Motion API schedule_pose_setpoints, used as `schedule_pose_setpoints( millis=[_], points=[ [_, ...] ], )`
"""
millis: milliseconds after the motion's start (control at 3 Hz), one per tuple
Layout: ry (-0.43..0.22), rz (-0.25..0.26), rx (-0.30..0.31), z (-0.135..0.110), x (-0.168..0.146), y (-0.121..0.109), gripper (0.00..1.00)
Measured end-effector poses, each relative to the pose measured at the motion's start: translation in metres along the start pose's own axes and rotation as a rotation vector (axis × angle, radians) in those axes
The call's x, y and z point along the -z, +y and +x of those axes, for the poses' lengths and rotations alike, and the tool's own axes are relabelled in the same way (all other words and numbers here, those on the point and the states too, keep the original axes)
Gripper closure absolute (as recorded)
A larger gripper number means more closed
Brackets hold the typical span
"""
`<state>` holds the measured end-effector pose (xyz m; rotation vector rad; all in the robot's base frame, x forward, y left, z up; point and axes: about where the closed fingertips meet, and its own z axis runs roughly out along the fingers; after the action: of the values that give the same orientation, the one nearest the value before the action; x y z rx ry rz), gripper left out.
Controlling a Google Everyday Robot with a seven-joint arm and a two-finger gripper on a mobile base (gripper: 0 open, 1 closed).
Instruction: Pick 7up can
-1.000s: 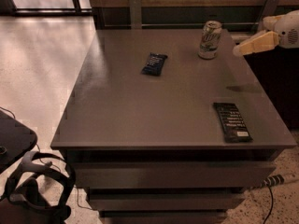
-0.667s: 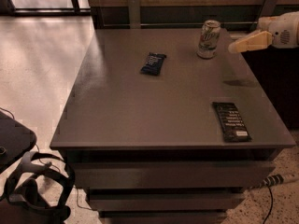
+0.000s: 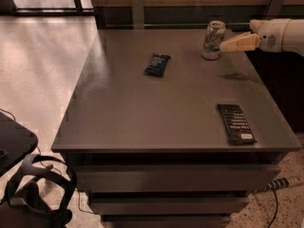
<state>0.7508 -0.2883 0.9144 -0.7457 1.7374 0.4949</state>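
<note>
Lower left of frame: dark strap-and-cable gear (image 3: 40,194) on the pale floor (image 3: 42,70), type unclear. Centre: grey surface (image 3: 142,113) filling most of the frame, drawer fronts (image 3: 175,177) below its front edge. Upper middle of surface: small blue snack wrapper (image 3: 156,64), flat, slightly angled, well apart from everything else. Right of that, near the back edge in the upper right: 7up can (image 3: 213,40), upright, pale body with green lettering, shiny top, standing on the surface. Lower right of surface: long dark wrapper (image 3: 236,123), flat, near the right edge, well apart from the can. Far upper right: gripper (image 3: 229,44), pale and white, reaching in from the right edge at can height, tip just beside the can's right side; contact not clear. Released or clenched: cannot tell. Bottom right corner: cable (image 3: 275,186) on the floor.
</note>
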Motion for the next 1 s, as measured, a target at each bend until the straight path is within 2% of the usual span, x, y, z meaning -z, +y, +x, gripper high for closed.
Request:
schedule_pose_setpoints(
  millis=[333, 1000],
  points=[
    [-0.026, -0.025, -0.010, 0.005, -0.024, 0.004, 0.00],
    [-0.205, -0.050, 0.028, 0.006, -0.064, 0.014, 0.00]
  ],
)
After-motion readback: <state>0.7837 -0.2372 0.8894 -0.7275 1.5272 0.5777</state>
